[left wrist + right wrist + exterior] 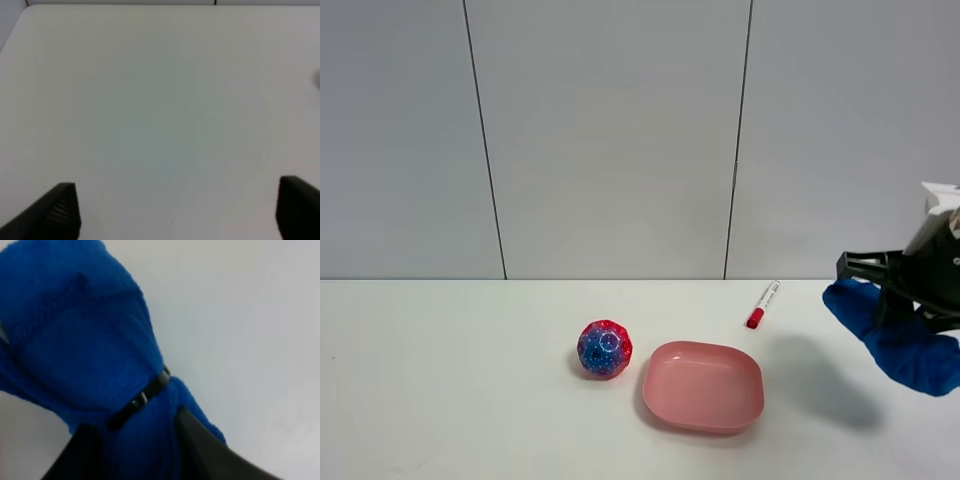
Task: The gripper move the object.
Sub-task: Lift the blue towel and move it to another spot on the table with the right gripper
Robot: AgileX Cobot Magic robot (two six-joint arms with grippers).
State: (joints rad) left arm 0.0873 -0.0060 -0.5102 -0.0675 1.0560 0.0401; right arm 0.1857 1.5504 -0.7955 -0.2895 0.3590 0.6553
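— The dish [703, 386] up front is empty. The cloth [900, 340]?
— Above the right edge of the counter [440, 400], right fingers [200, 450] clenched on it; left fingers [57, 212] released. Mid-carry, I'd judge; next, probably lower it over the dish.

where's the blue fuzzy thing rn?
Exterior high view, far right: the blue fuzzy object is clamped in the right gripper, apparently off the table, right of the pink plate and red marker.

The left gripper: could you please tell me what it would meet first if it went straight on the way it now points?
Most likely the bare white tabletop. The left gripper, jaws open, points over it, and nothing lies ahead in the left wrist view; how soon it would touch is unclear.
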